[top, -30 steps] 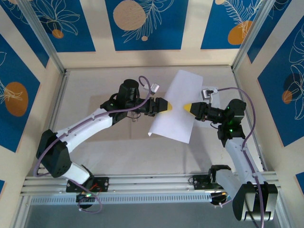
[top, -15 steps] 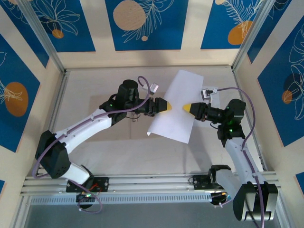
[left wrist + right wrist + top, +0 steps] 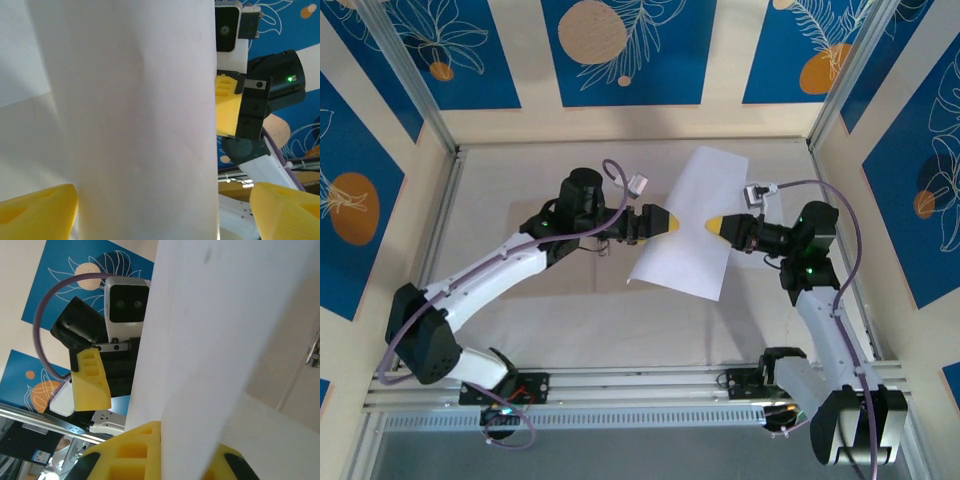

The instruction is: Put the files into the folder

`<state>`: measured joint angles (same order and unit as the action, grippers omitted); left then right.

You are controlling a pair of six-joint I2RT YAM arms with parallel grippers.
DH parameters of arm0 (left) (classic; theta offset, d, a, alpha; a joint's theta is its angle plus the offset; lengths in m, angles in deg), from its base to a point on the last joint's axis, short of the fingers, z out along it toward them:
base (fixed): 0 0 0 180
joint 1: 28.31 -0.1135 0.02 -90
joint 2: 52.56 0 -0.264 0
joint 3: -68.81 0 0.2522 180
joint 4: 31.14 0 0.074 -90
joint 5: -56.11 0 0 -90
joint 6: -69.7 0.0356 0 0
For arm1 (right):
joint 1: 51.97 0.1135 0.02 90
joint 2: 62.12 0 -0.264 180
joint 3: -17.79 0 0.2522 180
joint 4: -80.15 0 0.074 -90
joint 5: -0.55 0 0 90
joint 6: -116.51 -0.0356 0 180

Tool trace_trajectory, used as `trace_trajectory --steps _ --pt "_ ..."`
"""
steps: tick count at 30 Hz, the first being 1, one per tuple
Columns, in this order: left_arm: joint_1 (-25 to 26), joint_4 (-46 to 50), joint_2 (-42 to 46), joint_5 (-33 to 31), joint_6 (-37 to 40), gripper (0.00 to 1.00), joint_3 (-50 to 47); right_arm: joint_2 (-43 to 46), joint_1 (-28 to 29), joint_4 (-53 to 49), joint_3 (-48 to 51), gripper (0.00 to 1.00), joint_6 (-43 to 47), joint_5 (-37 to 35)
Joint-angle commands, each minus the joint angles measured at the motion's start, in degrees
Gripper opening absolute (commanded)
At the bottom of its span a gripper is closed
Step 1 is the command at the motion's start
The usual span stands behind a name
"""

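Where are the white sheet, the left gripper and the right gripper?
white sheet [image 3: 688, 245]: top external view, middle of its face.
left gripper [image 3: 668, 223]: top external view, yellow fingertips at the sheet's edge.
right gripper [image 3: 713, 224]: top external view, yellow fingertips on the sheet's opposite edge.

Sheet: the thin white rectangular paper sheet [image 3: 682, 225] between the pincers is looking matt and smooth, faintly creased.
Left fingers: the left pincer [image 3: 662, 222] is showing matt yellow plastic fingers [image 3: 37, 212].
Right fingers: the right pincer [image 3: 717, 224] is showing matt yellow plastic fingers [image 3: 132, 455] with moulded hollows.
Casing: the black plastic wrist casing [image 3: 582, 192] behind the left pincer is giving off a slight sheen.
Cable: the smooth purple rubbery cable [image 3: 36, 330] behind the left pincer is shining softly.
Tabletop: the pale tabletop [image 3: 570, 320] beneath the pincers is looking dull and smooth.
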<state>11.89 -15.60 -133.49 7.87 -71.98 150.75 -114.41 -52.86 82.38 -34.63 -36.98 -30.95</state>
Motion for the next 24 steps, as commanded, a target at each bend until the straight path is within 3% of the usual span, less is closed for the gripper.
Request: trace_trajectory --steps 1,3,8,15,24 --pt "-2.6 7.67 3.52 -5.06 6.86 0.96 -0.51 0.49 -0.77 -10.24 -3.36 0.03 6.66 0.15" --pt "-4.13 10.91 4.76 -8.46 10.04 1.0 -1.23 0.54 -1.18 -14.64 -4.54 0.03 9.58 -0.11" --pt "-9.59 19.82 6.53 -21.02 15.71 1.0 -4.17 -1.81 -1.93 -30.87 -9.18 0.01 19.32 -3.13" --pt "-15.68 20.26 1.71 -25.41 18.74 1.0 -9.93 -7.3 -1.85 -51.14 -16.25 0.01 29.82 -10.96" --pt "-16.48 18.8 -9.87 -27.8 21.61 0.98 -10.82 -12.89 2.78 -66.34 -24.3 0.0 34.12 -25.5"
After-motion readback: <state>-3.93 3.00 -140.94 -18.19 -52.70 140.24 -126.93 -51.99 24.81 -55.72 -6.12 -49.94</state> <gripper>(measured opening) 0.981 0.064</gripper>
